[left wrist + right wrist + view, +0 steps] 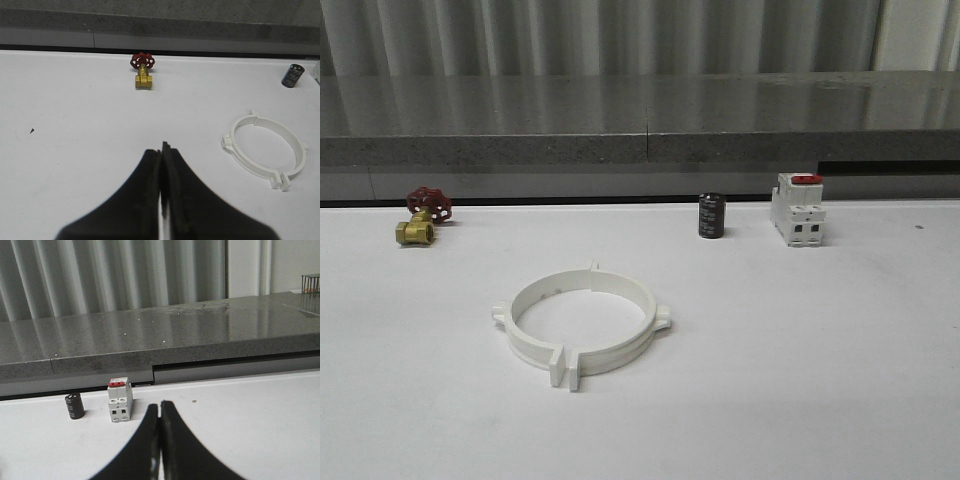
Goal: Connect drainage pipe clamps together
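The two white drainage pipe clamps (pixel 582 322) lie flat on the white table as one closed ring, flange tabs meeting at the near side. In the left wrist view the ring (pixel 265 149) lies off to one side of my left gripper (pixel 161 148), well apart from it. That gripper is shut with nothing between its black fingers. My right gripper (pixel 159 406) is also shut and empty, hovering over bare table short of the switch block.
A brass valve with a red handwheel (pixel 422 215) sits at the back left. A black cylinder (pixel 711 216) and a white switch block with a red top (pixel 797 210) stand at the back right. A grey ledge (pixel 640 120) runs behind the table.
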Robot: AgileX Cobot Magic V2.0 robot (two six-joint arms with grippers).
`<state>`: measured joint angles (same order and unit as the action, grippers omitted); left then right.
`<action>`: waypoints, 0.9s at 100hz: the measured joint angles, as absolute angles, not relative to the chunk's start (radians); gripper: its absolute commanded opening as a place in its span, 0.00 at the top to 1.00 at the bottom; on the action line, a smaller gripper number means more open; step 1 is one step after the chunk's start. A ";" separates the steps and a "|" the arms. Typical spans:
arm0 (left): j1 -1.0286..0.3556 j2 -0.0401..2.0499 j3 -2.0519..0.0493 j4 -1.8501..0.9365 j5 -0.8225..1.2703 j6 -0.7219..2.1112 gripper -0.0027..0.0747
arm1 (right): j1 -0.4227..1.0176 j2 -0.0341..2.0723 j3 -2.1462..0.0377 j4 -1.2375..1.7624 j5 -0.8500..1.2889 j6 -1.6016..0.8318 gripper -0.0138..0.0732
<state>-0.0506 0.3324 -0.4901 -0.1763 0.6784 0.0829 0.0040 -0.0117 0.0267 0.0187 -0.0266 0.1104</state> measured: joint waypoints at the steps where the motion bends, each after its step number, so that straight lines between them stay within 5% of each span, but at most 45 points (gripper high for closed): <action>1: -0.051 0.332 -0.490 -0.176 0.678 0.083 0.99 | 0.004 -0.012 0.027 0.019 -0.027 0.110 0.92; 90: -0.051 0.332 -0.489 -0.147 0.674 0.083 0.99 | 0.004 -0.012 0.027 0.019 -0.027 0.110 0.92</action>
